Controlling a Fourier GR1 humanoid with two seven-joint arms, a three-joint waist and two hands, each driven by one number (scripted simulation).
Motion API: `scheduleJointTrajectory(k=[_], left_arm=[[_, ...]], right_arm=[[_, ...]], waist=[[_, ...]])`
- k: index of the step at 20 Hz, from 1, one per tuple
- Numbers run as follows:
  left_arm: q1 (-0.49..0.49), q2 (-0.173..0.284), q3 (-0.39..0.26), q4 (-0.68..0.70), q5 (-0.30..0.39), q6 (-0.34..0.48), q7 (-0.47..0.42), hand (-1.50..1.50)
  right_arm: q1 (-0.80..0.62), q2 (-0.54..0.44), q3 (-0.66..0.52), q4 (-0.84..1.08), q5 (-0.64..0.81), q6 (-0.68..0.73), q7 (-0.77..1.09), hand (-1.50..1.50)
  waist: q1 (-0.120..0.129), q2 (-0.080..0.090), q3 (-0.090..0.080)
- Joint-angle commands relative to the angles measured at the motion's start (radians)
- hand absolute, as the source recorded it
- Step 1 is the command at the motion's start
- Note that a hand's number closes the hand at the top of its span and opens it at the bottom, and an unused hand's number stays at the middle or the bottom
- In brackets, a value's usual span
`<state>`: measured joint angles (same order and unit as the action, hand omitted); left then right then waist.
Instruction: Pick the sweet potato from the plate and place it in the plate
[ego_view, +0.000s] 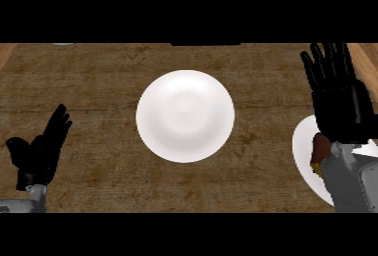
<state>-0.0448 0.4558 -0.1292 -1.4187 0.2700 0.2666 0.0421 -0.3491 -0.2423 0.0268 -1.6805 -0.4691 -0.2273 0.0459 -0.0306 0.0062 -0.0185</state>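
Note:
A bare white plate (185, 115) lies in the middle of the wooden counter. A second white plate (303, 147) sits at the right edge, mostly covered by my right forearm. On it a reddish-brown sweet potato (321, 150) peeks out beside the wrist. My right hand (338, 95) hovers above that plate, open, fingers straight and pointing away from me. My left hand (40, 147) rests open at the lower left, fingers up, well away from both plates.
The brown wooden counter (96, 80) stretches across the view. A dark object (207, 44) and a pale one (64, 44) sit at its far edge.

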Motion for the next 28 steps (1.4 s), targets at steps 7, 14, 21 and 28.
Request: scheduleJointTrajectory(k=[7, 14, 21, 28], left_arm=[[0.053, 0.101, 0.002, -0.013, -0.133, 0.006, -0.116, 0.0], [0.093, 0.092, -0.027, -0.014, -0.162, -0.018, -0.177, 0.0], [0.159, 0.098, -0.001, -0.062, -0.176, -0.033, -0.197, 0.0], [0.115, 0.072, -0.023, -0.051, -0.209, -0.005, -0.175, 0.0]], right_arm=[[0.22, -0.249, -0.198, 0.155, 0.298, -0.281, 0.039, -1.5], [0.298, 0.094, -0.152, -0.059, 0.547, -0.797, -0.183, -1.5], [0.564, 0.056, 0.051, -0.317, 0.79, -0.737, 0.131, -1.5], [0.695, -0.124, 0.048, -0.336, 0.918, -0.484, 0.507, -1.5]], waist=[[-0.03, 0.018, -0.003], [0.013, -0.012, 0.015], [0.027, -0.01, 0.016], [0.028, -0.003, 0.011]])
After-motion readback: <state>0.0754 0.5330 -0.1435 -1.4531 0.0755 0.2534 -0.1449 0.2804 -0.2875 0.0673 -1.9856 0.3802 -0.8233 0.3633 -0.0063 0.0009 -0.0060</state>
